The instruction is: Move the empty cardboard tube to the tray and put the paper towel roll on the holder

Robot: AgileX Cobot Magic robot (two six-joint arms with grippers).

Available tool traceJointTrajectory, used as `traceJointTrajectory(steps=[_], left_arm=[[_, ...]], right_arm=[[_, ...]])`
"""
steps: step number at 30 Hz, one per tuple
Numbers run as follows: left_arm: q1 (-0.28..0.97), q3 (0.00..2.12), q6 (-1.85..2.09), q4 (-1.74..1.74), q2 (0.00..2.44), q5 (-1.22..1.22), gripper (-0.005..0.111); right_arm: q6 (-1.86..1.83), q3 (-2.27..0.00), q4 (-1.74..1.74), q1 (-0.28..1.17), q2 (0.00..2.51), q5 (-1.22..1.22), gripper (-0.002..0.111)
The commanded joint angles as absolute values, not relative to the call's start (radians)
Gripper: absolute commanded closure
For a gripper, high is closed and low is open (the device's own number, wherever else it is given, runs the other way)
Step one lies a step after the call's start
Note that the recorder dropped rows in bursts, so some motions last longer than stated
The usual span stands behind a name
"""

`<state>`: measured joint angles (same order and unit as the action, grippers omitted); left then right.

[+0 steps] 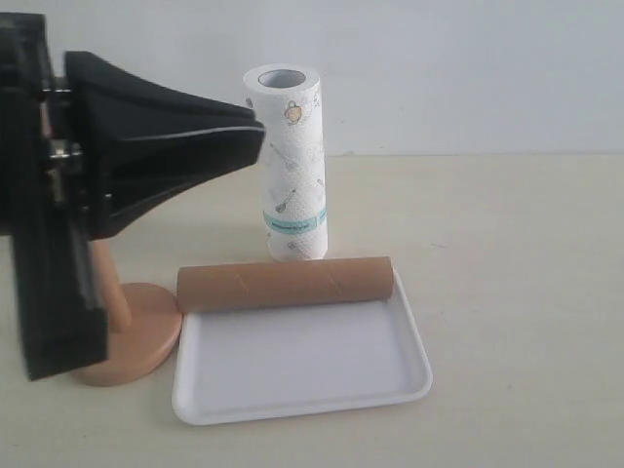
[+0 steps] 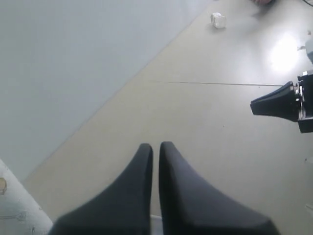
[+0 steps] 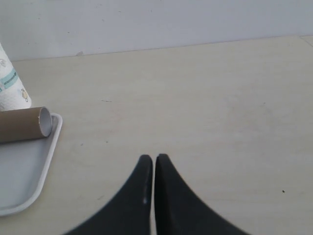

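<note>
The paper towel roll (image 1: 291, 166) stood upright on the table (image 1: 507, 253) just behind the tray (image 1: 302, 370), teal band low and its hollow core open at the top. You would likely have found it light and soft: the paper gives under a squeeze and the outer sheet can slide or tear, so a hard pinch risked crushing it or letting it slip. The better hold looked to be across the body near mid-height, jaws opened wide, keeping the roll vertical so the core could meet the pole.

In front of it, the empty cardboard tube (image 1: 285, 284) lay on its side along the tray's far edge, partly on the rim; being stiff, light and round, it could roll if bumped.

The holder (image 1: 136, 336) stood just left of the tray, its pole mostly hidden behind your left arm.

Your left gripper (image 2: 155, 147) was closed on nothing, its tips level with the roll's upper part; whether it touched the paper I cannot tell. Your right gripper (image 3: 154, 157) was also closed and empty, over bare table to the right of the tray.
</note>
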<state>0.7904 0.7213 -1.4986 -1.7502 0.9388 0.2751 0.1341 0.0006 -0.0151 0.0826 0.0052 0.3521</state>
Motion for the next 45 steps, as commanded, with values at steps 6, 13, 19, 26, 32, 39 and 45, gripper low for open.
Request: traceJointTrajectory(steps=[6, 13, 19, 26, 32, 39, 45], left_arm=[[0.792, 0.675, -1.537, -1.744, 0.777, 0.263, 0.103], [0.792, 0.675, -1.537, -1.744, 0.745, 0.263, 0.103], [0.792, 0.675, -1.537, -1.744, 0.745, 0.263, 0.103], [0.788, 0.674, -1.537, -1.744, 0.715, 0.262, 0.103], [0.726, 0.674, -1.738, -1.537, 0.626, 0.245, 0.103], [0.481, 0.641, -2.005, -0.664, 0.531, 0.06, 0.103], [0.304, 0.397, -2.101, -0.334, 0.401, 0.06, 0.103]], right_arm=[[0.132, 0.0, -0.013, 0.079, 0.0, 0.338, 0.107], [0.132, 0.0, -0.013, 0.079, 0.0, 0.338, 0.107], [0.132, 0.0, -0.013, 0.079, 0.0, 0.338, 0.107], [0.132, 0.0, -0.013, 0.079, 0.0, 0.341, 0.107], [0.132, 0.0, -0.013, 0.079, 0.0, 0.341, 0.107], [0.132, 0.0, -0.013, 0.079, 0.0, 0.341, 0.107], [0.134, 0.0, -0.013, 0.079, 0.0, 0.341, 0.107]])
